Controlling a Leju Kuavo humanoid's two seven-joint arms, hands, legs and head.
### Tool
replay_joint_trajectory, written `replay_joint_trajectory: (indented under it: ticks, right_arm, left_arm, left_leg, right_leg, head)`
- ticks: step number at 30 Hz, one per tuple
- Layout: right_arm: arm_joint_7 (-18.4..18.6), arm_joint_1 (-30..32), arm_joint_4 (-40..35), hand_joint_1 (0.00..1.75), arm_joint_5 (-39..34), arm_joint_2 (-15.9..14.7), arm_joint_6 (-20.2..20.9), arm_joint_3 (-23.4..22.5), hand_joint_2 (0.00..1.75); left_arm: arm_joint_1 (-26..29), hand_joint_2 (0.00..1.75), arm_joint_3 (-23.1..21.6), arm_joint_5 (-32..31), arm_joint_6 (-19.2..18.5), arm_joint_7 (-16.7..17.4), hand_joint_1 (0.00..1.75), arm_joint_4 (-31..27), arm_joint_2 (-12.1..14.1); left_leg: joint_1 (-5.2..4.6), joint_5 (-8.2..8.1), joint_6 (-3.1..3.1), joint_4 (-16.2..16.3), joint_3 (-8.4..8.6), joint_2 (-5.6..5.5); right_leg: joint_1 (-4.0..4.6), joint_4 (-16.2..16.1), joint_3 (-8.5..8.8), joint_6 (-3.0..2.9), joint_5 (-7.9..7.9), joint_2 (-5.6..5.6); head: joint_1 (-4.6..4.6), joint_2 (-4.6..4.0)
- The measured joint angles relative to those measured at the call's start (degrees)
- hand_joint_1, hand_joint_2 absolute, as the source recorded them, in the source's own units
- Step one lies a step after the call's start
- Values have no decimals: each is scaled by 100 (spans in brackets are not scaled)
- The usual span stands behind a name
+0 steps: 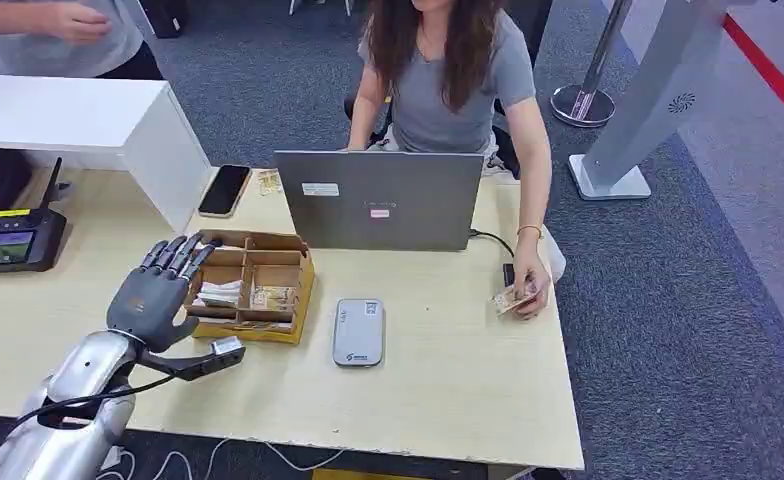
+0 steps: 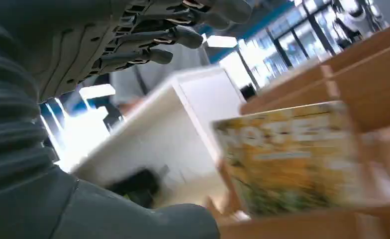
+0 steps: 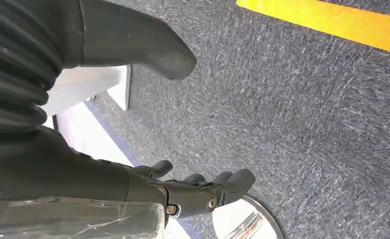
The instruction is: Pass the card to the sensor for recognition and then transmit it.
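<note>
Left robot hand (image 1: pixel 158 290), fingers spread and holding nothing, hovers beside the cardboard tray (image 1: pixel 290 268) on the surface (image 1: pixel 438 385), likely lining up for the card (image 2: pixel 287 154) standing inside.

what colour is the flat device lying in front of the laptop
Silver-grey card reader, clearest in the head view.

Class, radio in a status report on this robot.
Left hand open, at the card box. Right hand open, empty, over carpet. Cards in box; sensor unobstructed.
</note>
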Motion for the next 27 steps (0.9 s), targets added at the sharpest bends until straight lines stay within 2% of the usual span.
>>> replay_joint_trajectory:
  ticks: [2,5,20,27]
  right_arm:
    - [0,-1,0,0,0,0,2,15,175]
    - [0,-2,0,0,0,0,17,33,175]
    - [26,-6,0,0,0,0,17,55,175]
    - [33,-6,2,0,0,0,17,116,175]
  left_arm:
    - [40,175,-11,316,-176,-15,0,-50,-44]
    - [57,175,-13,439,-233,-37,0,-61,-70]
    - [66,175,-15,622,-281,-59,0,-61,-127]
    - [64,175,-15,600,-299,53,0,-55,-116]
  left_leg:
    - [0,0,0,0,0,-1]
    - [0,0,0,0,0,-2]
    - [1,1,0,0,0,-2]
    - [1,1,0,0,0,-2]
  right_leg:
    - [0,0,0,0,0,0]
    - [0,0,-1,0,0,-1]
    - [0,0,0,0,0,-1]
    - [0,0,0,0,0,-1]
  head:
    - [0,0]
    - [-2,0]
    - [-2,0]
    - [-2,0]
